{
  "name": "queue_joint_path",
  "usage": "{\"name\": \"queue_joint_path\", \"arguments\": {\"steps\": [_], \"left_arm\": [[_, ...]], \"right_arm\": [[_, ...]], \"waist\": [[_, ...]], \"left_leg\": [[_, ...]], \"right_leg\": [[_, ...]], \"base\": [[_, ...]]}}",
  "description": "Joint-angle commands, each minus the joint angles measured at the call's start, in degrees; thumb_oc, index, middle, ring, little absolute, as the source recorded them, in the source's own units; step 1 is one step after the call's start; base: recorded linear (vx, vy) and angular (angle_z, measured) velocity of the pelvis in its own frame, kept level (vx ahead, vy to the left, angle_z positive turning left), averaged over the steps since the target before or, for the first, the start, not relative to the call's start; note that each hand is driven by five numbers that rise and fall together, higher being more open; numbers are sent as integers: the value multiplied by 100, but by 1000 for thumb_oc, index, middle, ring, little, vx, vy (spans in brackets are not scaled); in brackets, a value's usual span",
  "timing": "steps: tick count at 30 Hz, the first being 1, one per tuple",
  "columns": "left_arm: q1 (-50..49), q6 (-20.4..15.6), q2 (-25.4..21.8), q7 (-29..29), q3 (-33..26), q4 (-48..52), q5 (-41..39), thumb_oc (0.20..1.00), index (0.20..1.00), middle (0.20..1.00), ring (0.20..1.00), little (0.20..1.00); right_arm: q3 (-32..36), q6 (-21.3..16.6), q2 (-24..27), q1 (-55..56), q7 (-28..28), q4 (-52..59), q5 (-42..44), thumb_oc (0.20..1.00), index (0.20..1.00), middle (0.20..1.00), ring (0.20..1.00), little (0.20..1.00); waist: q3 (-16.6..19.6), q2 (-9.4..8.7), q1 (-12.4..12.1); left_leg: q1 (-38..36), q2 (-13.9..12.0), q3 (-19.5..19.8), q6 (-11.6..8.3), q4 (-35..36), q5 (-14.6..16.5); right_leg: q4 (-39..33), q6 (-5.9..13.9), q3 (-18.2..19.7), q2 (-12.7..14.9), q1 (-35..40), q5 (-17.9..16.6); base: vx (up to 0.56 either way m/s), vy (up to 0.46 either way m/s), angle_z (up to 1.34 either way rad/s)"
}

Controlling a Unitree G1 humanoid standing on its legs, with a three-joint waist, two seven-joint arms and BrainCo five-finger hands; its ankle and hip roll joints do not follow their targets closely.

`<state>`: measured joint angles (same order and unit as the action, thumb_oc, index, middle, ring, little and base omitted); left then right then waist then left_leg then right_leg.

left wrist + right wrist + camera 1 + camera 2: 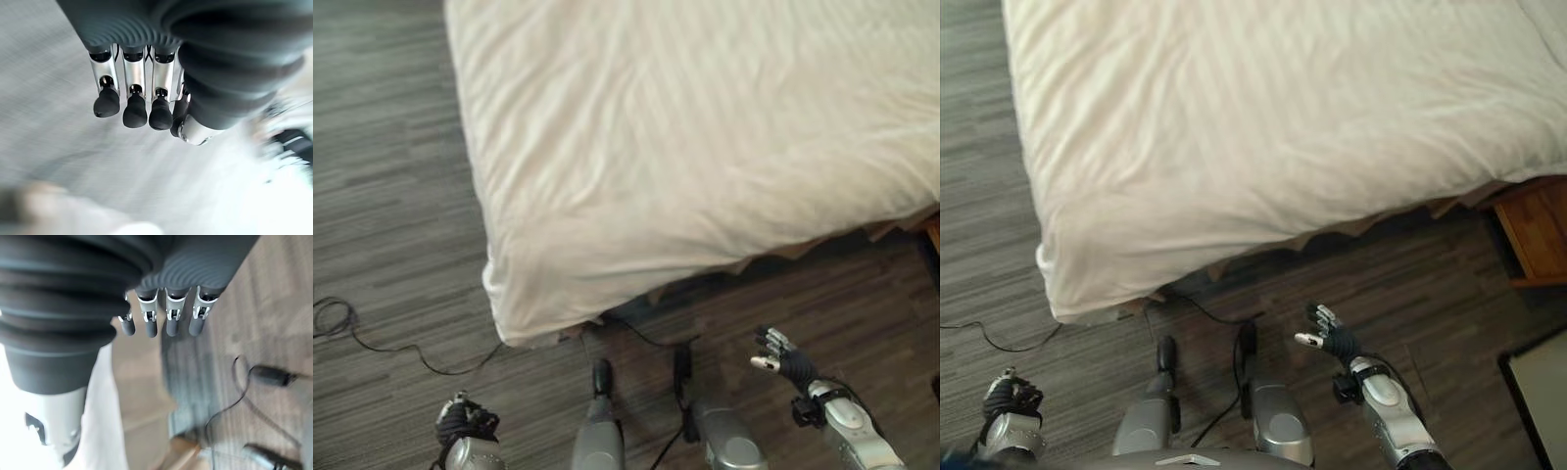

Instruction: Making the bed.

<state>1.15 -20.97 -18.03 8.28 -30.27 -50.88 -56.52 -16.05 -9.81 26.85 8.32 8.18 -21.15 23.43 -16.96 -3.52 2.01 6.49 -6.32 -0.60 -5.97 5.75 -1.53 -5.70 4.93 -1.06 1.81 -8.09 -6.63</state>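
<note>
The bed is covered by a white, lightly creased duvet [685, 147] that fills the upper part of the eye views. Its near corner [514, 313] hangs over the mattress edge toward the floor, and a strip of brown bed base [1361, 230] shows beneath the near edge. My left hand [460, 423] hangs low at the bottom left, over the floor and apart from the bed. Its fingers [134, 98] are curled nearly shut and hold nothing. My right hand [781, 357] is raised over the floor in front of the bed. It is open, its fingers [168, 313] spread and empty.
Dark wood-grain floor [391, 196] runs along the bed's left side and in front of it. A brown wooden bedside cabinet [1538, 230] stands at the right by the bed. A pale panel with a dark rim [1540, 397] lies at the lower right.
</note>
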Motion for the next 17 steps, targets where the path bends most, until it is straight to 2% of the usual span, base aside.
{"name": "queue_joint_path", "arguments": {"steps": [1, 4, 5, 6, 7, 8, 10, 12, 13, 14, 17], "left_arm": [[-601, -1316, -704, 679, -160, 833, 458, 200, 200, 200, 200, 200], [-764, -1311, -619, 709, -133, 1528, 765, 200, 200, 200, 200, 200], [-814, -1287, -597, 549, -83, 1818, 797, 200, 200, 200, 200, 200], [-828, -1183, -565, 420, -7, 1765, 773, 787, 787, 787, 787, 787], [-853, -966, -503, 162, 334, 1955, 857, 1000, 1000, 1000, 1000, 1000], [-856, -962, -498, 161, 339, 1961, 857, 1000, 1000, 1000, 1000, 1000], [-873, -697, -315, -198, 826, 1977, 798, 1000, 1000, 1000, 1000, 1000], [-919, -374, -77, -333, 1598, 2121, 1107, 1000, 1000, 1000, 1000, 1000], [-923, -142, -60, -350, 2160, 2214, 1693, 1000, 1000, 1000, 1000, 1000], [-976, -60, -11, -526, 2624, 2500, 1916, 1000, 1000, 1000, 1000, 1000], [-983, 256, 242, -1069, 3417, 2560, 1621, 1000, 1000, 1000, 1000, 1000]], "right_arm": [[58, -218, 52, 284, 30, 32, -116, 1000, 1000, 1000, 1000, 1000], [86, -226, 27, 256, 45, -76, -174, 1000, 1000, 1000, 1000, 1000], [138, -223, 40, 227, 65, -56, -213, 1000, 1000, 1000, 1000, 1000], [160, -212, 52, 200, 99, -62, -224, 1000, 1000, 1000, 1000, 1000], [195, -177, 72, 141, 179, 20, -209, 1000, 1000, 1000, 1000, 1000], [202, -174, 76, 148, 181, 24, -207, 1000, 1000, 1000, 1000, 1000], [213, -145, 82, 77, 246, 117, -108, 1000, 1000, 1000, 1000, 1000], [195, -127, 59, 4, 209, 239, -65, 1000, 1000, 1000, 1000, 1000], [232, -146, 64, -42, 130, 393, -66, 1000, 1000, 1000, 1000, 1000], [296, -189, 6, -74, 48, 457, -1, 1000, 1000, 1000, 1000, 1000], [363, -276, -237, -94, -102, 473, 159, 1000, 1000, 1000, 1000, 1000]], "waist": [[841, 7, -73], [1009, 64, -117], [1074, 87, -124], [1140, 119, -123], [1277, 165, -94], [1275, 170, -98], [1405, 213, -48], [1493, 263, 24], [1504, 296, 84], [1540, 327, 130], [1624, 344, 250]], "left_leg": [[-310, 162, -203, 169, -75, -48], [-461, 187, -156, 185, -75, -21], [-522, 195, -140, 193, -75, -13], [-589, 201, -127, 205, -75, -8], [-674, 217, -131, 225, -75, 1], [-679, 217, -131, 225, -75, 4], [-777, 227, -152, 253, -75, 29], [-859, 232, -194, 281, -75, 52], [-929, 237, -216, 299, -75, 73], [-950, 240, -234, 319, -75, 76], [-1049, 250, -277, 357, -75, 115]], "right_leg": [[187, 249, 160, 387, 291, 388], [253, 243, 90, 417, 451, 455], [276, 245, 69, 422, 510, 476], [285, 248, 43, 429, 590, 495], [275, 252, 36, 445, 686, 501], [272, 252, 34, 445, 693, 501], [263, 261, 34, 464, 778, 501], [269, 263, 60, 470, 834, 507], [287, 264, 71, 468, 884, 520], [303, 268, 95, 467, 885, 515], [342, 275, 137, 464, 924, 551]], "base": [[66, -32, 22], [39, -20, 20], [27, -8, 18], [18, -2, 13], [23, 5, 8], [13, 6, 6], [10, 3, 2], [6, 5, -2], [4, 21, -7], [17, 19, -6], [30, 13, -6]]}}
